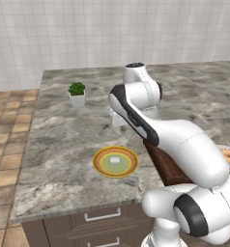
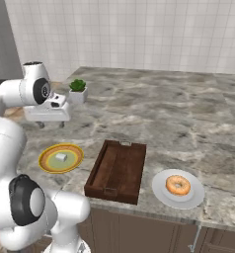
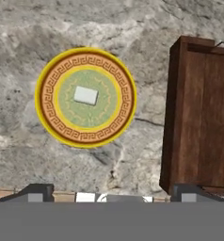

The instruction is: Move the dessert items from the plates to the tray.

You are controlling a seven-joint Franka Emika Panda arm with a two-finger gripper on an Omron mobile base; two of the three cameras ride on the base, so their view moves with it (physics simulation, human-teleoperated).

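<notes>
My tool (image 3: 112, 190) hangs open above the table (image 2: 188, 113), holding nothing. The pale cube (image 3: 85, 95) lies on the yellow-rimmed plate (image 3: 48, 101) near the front edge, beside the tray (image 3: 201, 117).

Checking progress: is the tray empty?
Empty. The tray shows bare wood; the cube and donut sit on their plates.

I count two plates: one yellow-rimmed plate (image 2: 60, 158), one white plate (image 2: 178, 189). One tray (image 2: 116, 170). Two desserts: one pale cube (image 3: 85, 95), one donut (image 2: 178, 185). One potted plant (image 1: 77, 94).
</notes>
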